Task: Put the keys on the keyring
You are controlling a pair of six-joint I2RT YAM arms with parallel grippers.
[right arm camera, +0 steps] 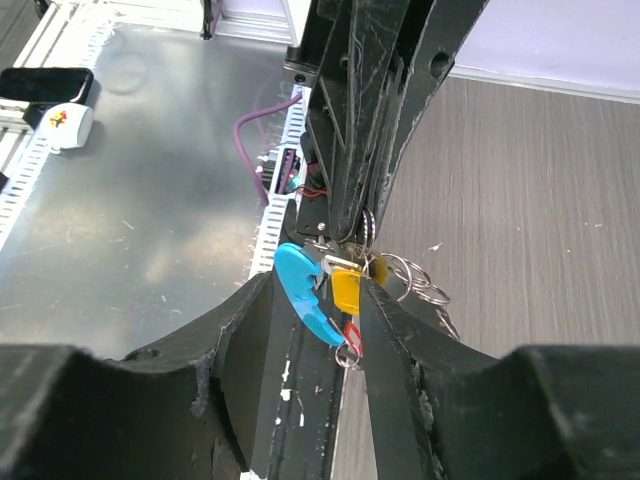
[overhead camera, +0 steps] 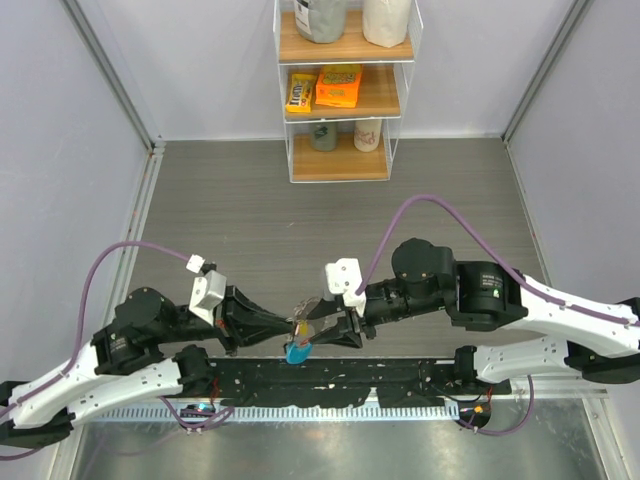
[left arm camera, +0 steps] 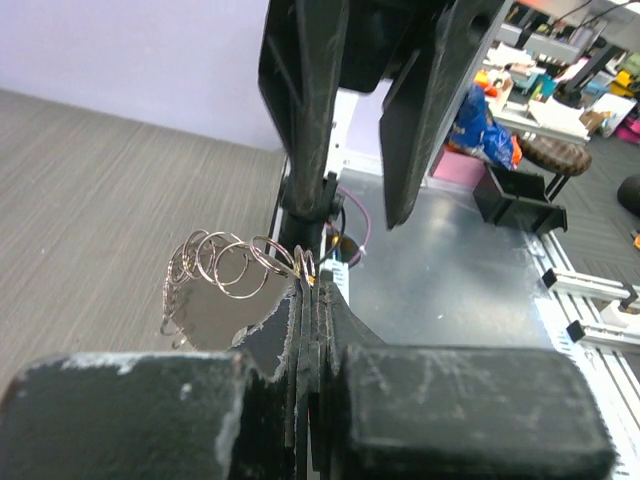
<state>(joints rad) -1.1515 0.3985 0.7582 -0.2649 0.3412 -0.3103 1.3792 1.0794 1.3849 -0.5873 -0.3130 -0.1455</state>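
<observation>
Keyring (left arm camera: 225, 265): silvery, shiny coils. Blue tag (right arm camera: 305, 295): bright blue. Yellow key (right arm camera: 347, 287): yellow head. Red key (right arm camera: 351, 331): red head. L gripper (overhead camera: 290, 323) & R gripper (overhead camera: 319, 326): black, pale scuffs. Cable (overhead camera: 430, 200): purple. Tabletop (overhead camera: 250, 200): grey w/ fine streaky grain.

- The counter (overhead camera: 250, 210) lies open across the middle of the overhead frame, from the arms up to the shelf rack (overhead camera: 340, 100) at top centre.
- Side walls (overhead camera: 60, 150) close the left and right edges.
- At lower centre the left end effector (overhead camera: 291, 326) and right end effector (overhead camera: 318, 330) meet tip to tip; the keyring (overhead camera: 305, 313) and its blue tag (overhead camera: 298, 352) fill the gap between them.
- A purple cable (overhead camera: 420, 205) arcs above the right arm.
</observation>
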